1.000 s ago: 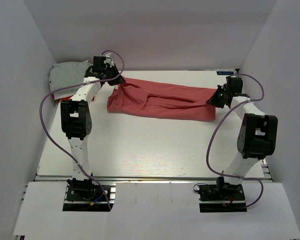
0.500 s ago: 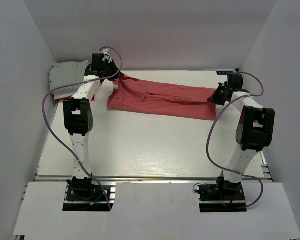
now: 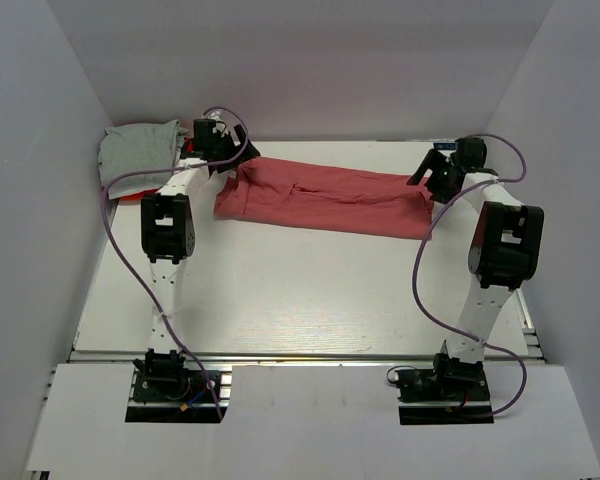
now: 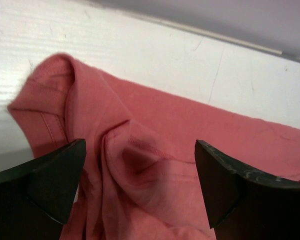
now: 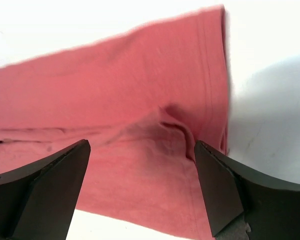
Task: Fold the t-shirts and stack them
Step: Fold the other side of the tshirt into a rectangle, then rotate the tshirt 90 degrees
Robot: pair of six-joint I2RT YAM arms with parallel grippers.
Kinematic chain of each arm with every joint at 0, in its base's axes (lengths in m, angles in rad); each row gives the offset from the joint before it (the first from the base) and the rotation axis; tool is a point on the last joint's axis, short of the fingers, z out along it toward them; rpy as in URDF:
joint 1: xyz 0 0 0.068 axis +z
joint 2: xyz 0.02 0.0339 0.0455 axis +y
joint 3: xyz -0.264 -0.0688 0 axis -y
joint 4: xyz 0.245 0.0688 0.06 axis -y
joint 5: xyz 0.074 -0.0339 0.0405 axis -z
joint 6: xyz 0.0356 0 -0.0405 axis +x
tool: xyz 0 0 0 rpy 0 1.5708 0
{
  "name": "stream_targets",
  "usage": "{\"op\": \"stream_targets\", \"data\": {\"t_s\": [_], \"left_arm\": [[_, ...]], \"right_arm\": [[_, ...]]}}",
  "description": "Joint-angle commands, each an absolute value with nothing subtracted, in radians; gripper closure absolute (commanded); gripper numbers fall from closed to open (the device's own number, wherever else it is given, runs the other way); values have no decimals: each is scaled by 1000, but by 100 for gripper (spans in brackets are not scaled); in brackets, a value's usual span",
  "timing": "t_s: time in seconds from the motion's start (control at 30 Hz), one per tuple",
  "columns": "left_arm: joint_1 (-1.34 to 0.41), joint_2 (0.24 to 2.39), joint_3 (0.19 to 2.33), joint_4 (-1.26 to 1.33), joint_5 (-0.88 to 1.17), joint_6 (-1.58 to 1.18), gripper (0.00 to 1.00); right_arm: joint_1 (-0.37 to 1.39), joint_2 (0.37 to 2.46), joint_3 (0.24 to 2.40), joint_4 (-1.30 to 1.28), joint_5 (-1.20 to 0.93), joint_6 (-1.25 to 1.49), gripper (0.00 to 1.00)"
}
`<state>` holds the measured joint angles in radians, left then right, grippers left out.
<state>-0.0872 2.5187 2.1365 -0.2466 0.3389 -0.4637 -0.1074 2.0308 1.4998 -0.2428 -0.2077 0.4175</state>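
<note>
Grey t-shirt (image 3: 135,150): lies bunched in the far left corner of the table (image 3: 280,290), just beside the left arm. Risk: the arm's purple cable (image 3: 115,200) runs near its edge and could drag it if the arm swings.
Left gripper (image 4: 140,165): fingers spread, nothing pinched, poised over a raised pucker at the shirt's left end. Risk: closing here may catch only the top layer, so the fold opens on lifting.
Salmon-pink t-shirt (image 3: 330,200): lies as a long narrow band across the far side of the table, between the two grippers. Risk: uneven pull from the two ends would skew or stretch it.
Right gripper (image 5: 140,170): fingers apart, empty, over a ridge near the right-hand hem. Risk: a shallow bite could let the cloth slip.
</note>
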Motion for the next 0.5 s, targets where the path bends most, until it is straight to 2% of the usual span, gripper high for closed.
{"op": "stream_targets", "data": {"t_s": [0.0,0.2,0.47], "left_arm": [[-81,2413,2163,-163,314,-451,0],[-91,2332,2096,-120,348,-442,0],[-189,2287,1922,-153,474,-353,0]], "right_arm": [[-107,1997,1586,-242,-218,359,10],[-91,2003,1632,-245,-304,308,10],[-42,2166,1781,-270,-367,279,10]]}}
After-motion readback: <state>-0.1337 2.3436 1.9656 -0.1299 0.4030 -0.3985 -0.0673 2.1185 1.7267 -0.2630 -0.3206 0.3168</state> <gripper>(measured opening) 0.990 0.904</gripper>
